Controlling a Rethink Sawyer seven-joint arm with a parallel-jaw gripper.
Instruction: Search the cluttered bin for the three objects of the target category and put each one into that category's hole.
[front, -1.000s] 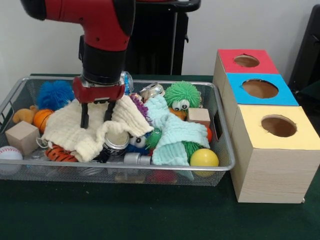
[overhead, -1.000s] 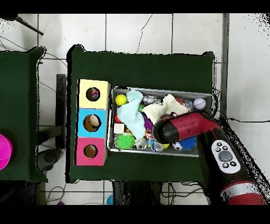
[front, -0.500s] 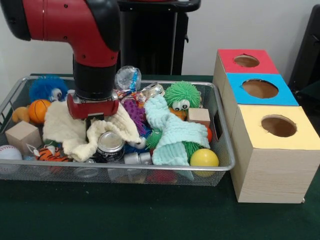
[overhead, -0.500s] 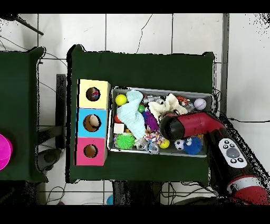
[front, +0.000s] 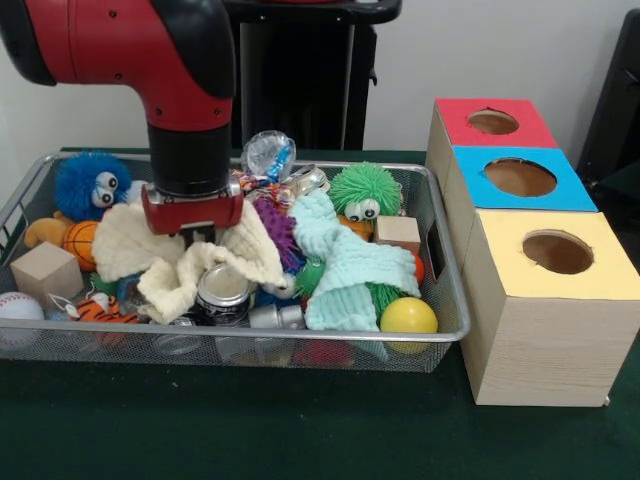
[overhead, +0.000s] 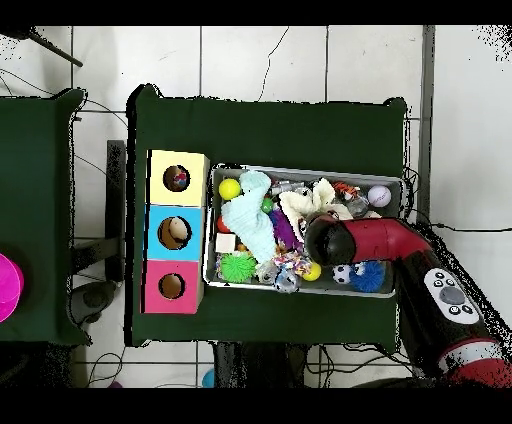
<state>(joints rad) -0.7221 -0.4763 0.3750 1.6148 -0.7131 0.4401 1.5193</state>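
Observation:
The wire mesh bin (front: 441, 262) is full of clutter; it also shows in the overhead view (overhead: 300, 168). One shiny crinkled wrapper wad (front: 268, 155) sits at the bin's back, and a second colourful wad (front: 256, 186) lies just below it. The wads also show near the bin's lower edge in the overhead view (overhead: 290, 263). My gripper (front: 199, 237) is down in the bin's left half, shut on a bunched cream cloth (front: 165, 272). The arm (overhead: 355, 240) covers part of the bin from above. A third wad is not visible.
Red (front: 490, 122), blue (front: 520, 178) and yellow (front: 555, 252) topped wooden boxes with holes stand right of the bin. The clutter holds a mint cloth (front: 345, 265), a can (front: 222, 290), a green spiky ball (front: 365, 190), a blue fuzzy ball (front: 88, 186) and a wooden cube (front: 42, 272).
My gripper dropped into the cream cloth and closed. The cloth has bunched up and pulled away from the bin's middle, uncovering the purple spiky ball and the wrapper wads.

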